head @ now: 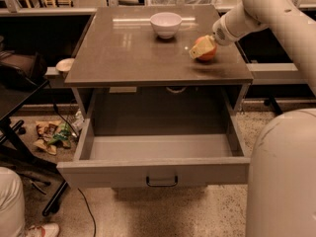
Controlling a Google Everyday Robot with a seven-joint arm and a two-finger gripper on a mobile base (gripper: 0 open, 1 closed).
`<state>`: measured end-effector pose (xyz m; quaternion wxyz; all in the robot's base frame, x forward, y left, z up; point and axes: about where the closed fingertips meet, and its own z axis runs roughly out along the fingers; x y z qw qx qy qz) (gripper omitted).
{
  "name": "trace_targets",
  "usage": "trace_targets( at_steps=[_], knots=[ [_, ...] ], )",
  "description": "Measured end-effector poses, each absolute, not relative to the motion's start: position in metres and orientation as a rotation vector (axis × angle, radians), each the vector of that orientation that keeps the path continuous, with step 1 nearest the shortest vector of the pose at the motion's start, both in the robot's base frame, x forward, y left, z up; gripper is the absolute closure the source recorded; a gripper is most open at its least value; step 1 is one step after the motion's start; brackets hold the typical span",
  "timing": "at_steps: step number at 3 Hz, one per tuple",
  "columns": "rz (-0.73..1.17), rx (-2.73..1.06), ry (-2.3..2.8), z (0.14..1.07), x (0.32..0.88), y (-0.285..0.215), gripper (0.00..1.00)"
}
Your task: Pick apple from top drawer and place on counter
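Observation:
The apple (209,52) is red-orange and sits by my gripper (203,49) on the right part of the counter (138,53). A pale finger (198,51) covers the apple's left side, and the gripper is open. My arm (247,14) reaches in from the upper right. The top drawer (153,171) is pulled fully open below the counter, its grey inside holds nothing, and its dark bar handle (161,181) faces me.
A white bowl (166,23) stands at the back middle of the counter. A small pale dish (64,64) sits on a ledge at the left. Litter (52,135) and black stand legs lie on the floor at left. My pale body (284,177) fills the lower right.

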<state>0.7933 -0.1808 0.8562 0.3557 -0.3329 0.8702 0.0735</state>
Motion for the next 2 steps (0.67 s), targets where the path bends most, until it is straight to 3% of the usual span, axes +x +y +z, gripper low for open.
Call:
trace_targets(
  at_steps=[2],
  knots=[
    [0.214,-0.831,2.179,0.889,0.751,-0.204,0.00]
  ],
)
